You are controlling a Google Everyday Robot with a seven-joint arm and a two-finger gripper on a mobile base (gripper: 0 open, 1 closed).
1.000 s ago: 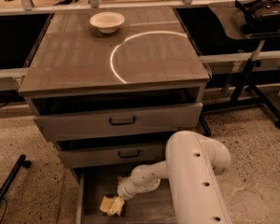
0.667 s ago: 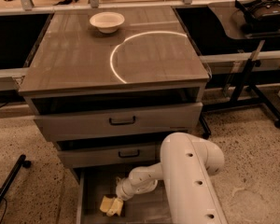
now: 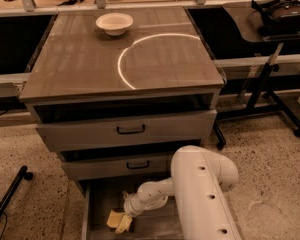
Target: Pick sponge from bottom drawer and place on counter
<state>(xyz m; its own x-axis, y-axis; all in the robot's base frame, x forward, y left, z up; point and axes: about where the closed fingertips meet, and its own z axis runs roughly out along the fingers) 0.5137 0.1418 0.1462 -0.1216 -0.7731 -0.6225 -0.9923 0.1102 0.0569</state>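
Note:
The pale-yellow sponge [image 3: 115, 220] lies on the wood-grain floor of the open bottom drawer [image 3: 101, 198], near its front left. My gripper [image 3: 125, 213] is down inside that drawer, right at the sponge's upper right edge, at the end of the white arm [image 3: 200, 184]. Whether it touches or holds the sponge does not show. The glossy grey-brown counter [image 3: 75, 64] above bears a white arc mark [image 3: 124, 66].
A cream-white bowl [image 3: 114, 22] stands at the counter's back. The two upper drawers with black handles [image 3: 130, 129] [image 3: 138, 164] are slightly ajar. A rolling side table with a dark headset [image 3: 282, 11] is at the right. A black stand leg [image 3: 10, 196] lies on the floor at the left.
The arm's large white link has shifted a little to the left. The gripper stays low beside the sponge, which has not moved.

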